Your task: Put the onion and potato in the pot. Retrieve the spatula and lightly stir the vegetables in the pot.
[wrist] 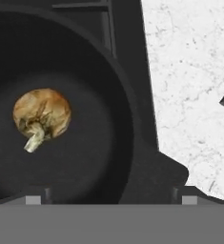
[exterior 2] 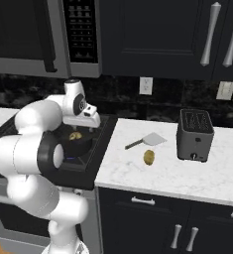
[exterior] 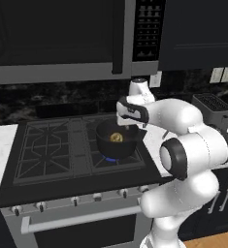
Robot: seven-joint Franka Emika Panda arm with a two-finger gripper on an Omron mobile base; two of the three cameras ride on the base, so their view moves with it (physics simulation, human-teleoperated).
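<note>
The papery tan onion (wrist: 41, 114) is sitting inside the squat round black pot (exterior: 116, 140); the end effector (exterior: 127, 123) is hovering above it, fingers spread and empty.

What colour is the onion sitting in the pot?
Papery golden-brown with a pale stem; the onion shows best in the hand view.

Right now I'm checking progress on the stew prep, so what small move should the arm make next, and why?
Probably lift the tool and swing it toward the yellowish-tan potato on the white marble counter. The papery brown onion already lies in the squat black pot, the tool looks empty above it, and the potato sits beside the grey flat-bladed spatula, outside the pot.
</note>
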